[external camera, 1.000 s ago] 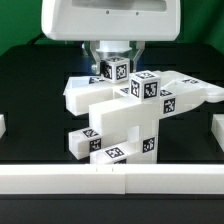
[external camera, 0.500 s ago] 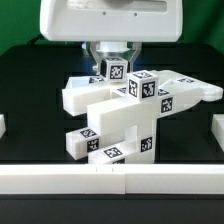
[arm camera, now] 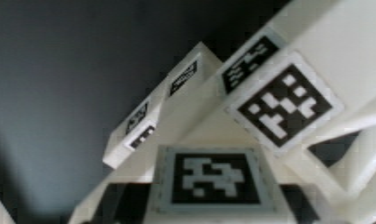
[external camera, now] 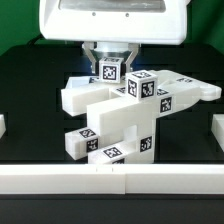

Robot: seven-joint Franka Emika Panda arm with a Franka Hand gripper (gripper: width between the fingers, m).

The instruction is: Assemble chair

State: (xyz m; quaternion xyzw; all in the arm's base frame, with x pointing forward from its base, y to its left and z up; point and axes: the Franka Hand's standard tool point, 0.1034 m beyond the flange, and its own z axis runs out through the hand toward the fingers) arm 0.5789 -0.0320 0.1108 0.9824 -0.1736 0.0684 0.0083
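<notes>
My gripper (external camera: pixel 110 62): I am reaching down from above onto the chair (external camera: pixel 125 112); my arm's big white housing (external camera: pixel 110 18) is filling the space straight over it.

My fingers (external camera: pixel 93 62): I am pressing them together, closed partway, on the small tagged cube that is standing at the chair's upper back. One finger is sitting on each side of that cube, touching it.

Cube: it is standing upright, with a black-and-white tag facing the exterior camera. In the wrist view it is showing as a square tagged face (arm camera: pixel 211 178) right under my wrist.

Chair: it is resting on the black table (external camera: pixel 30 75), roughly mid-table. Its blocky parts are spreading out from the cube I am gripping: a long white piece (external camera: pixel 85 96) toward the exterior view's left, a slotted frame piece (external camera: pixel 190 92) toward the exterior view's right, and lower tagged blocks (external camera: pixel 100 140) nearer the camera.

White rail (external camera: pixel 110 180): it is running along the table's edge in front of the chair, apart from it.

Wrist view: tagged white chair faces (arm camera: pixel 283 100) are crowding close below me; the picture is blurred, so I cannot tell which part is which.
</notes>
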